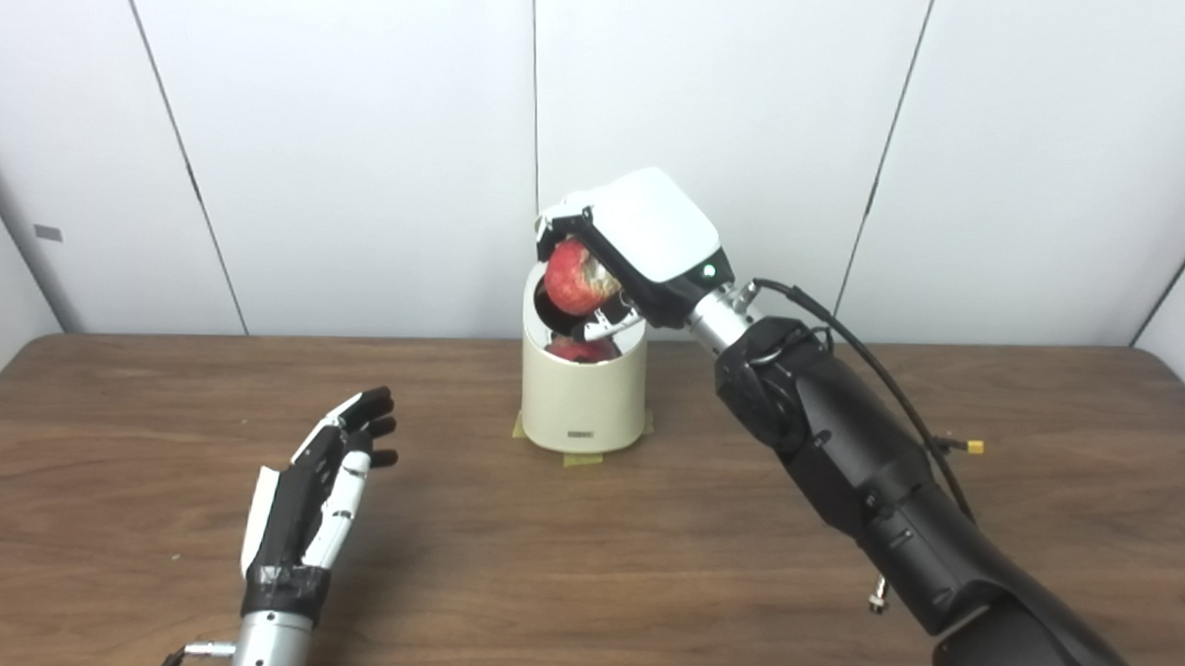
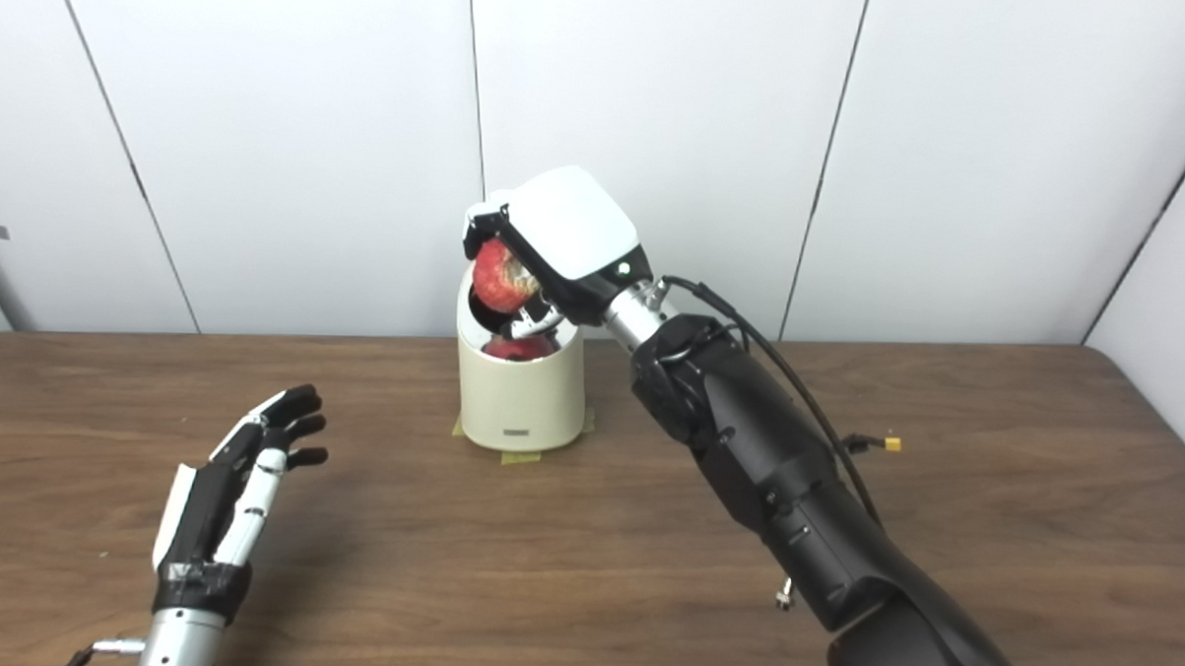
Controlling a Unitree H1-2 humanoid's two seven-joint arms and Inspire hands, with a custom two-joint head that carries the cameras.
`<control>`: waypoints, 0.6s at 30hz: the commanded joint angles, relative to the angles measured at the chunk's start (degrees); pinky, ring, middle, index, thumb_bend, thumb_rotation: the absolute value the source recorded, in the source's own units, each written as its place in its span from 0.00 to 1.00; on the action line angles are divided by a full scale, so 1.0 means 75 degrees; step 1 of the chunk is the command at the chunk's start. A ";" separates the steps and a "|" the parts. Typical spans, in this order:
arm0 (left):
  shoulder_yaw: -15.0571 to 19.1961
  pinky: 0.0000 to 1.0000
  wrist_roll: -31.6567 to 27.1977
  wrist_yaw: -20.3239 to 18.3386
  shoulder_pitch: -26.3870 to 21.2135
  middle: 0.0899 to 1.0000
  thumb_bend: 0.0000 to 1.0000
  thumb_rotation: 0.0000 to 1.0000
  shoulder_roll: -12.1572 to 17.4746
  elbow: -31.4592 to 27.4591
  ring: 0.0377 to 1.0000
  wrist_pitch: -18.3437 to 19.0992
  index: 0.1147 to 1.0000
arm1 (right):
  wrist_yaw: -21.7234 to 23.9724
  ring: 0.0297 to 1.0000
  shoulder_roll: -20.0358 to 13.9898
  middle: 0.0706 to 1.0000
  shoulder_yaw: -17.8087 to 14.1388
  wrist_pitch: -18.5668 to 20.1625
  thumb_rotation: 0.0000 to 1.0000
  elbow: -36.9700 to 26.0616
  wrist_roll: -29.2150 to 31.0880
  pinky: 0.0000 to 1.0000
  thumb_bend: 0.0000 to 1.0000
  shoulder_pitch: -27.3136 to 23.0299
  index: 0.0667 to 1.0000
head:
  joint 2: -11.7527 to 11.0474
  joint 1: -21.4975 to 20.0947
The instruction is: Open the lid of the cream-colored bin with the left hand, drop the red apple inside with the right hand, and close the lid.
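Observation:
The cream-colored bin [image 1: 582, 397] stands upright at the middle back of the table. Its top shows a dark opening, and a red shape [image 1: 582, 350] shows inside it. My right hand [image 1: 645, 236] is shut on the red apple [image 1: 573, 278] and holds it just above the bin's opening, tilted down toward it. My left hand [image 1: 326, 481] is open and empty. It hovers low over the table at the front left, well apart from the bin and not touching the lid. The lid itself is hidden behind the apple and hand.
The bin sits on strips of tape [image 1: 580, 460] on the brown wooden table [image 1: 584, 569]. A cable with a yellow connector [image 1: 973, 447] hangs beside my right forearm. White wall panels stand behind the table.

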 commanded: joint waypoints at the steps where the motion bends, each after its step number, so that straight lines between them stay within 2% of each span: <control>1: -0.0033 0.72 0.0031 0.0053 -0.0010 0.83 0.25 0.71 -0.0081 -0.0026 0.81 -0.0158 0.80 | 0.0032 0.60 -0.0005 0.67 -0.0092 0.0300 0.02 -0.0408 0.0018 0.48 0.91 -0.0337 0.59 | 0.0004 -0.0011; 5: -0.0030 0.71 0.0056 0.0070 -0.0015 0.82 0.26 0.71 -0.0086 -0.0010 0.81 -0.0169 0.79 | 0.0071 0.65 -0.0021 0.70 -0.0078 0.0409 0.06 -0.0470 0.0056 0.53 0.99 -0.0328 0.63 | 0.0001 -0.0016; 9: -0.0032 0.72 -0.0009 0.0037 -0.0025 0.83 0.26 0.71 -0.0083 0.0022 0.81 -0.0193 0.79 | 0.0296 0.65 -0.0051 0.72 -0.0022 0.0582 0.10 -0.0624 -0.0037 0.53 1.00 -0.0311 0.64 | -0.0036 -0.0026; 14: -0.0054 0.72 0.0062 0.0044 -0.0025 0.83 0.26 0.73 -0.0073 0.0018 0.82 -0.0189 0.80 | 0.0552 0.64 -0.0076 0.71 -0.0018 0.0652 0.10 -0.0760 0.0041 0.52 1.00 -0.0279 0.64 | -0.0031 -0.0013; 18: -0.0061 0.71 0.0054 0.0037 -0.0033 0.83 0.25 0.72 -0.0072 0.0034 0.81 -0.0198 0.80 | 0.0524 0.63 -0.0081 0.70 -0.0041 0.0650 0.11 -0.0766 0.0008 0.51 1.00 -0.0256 0.63 | -0.0035 -0.0016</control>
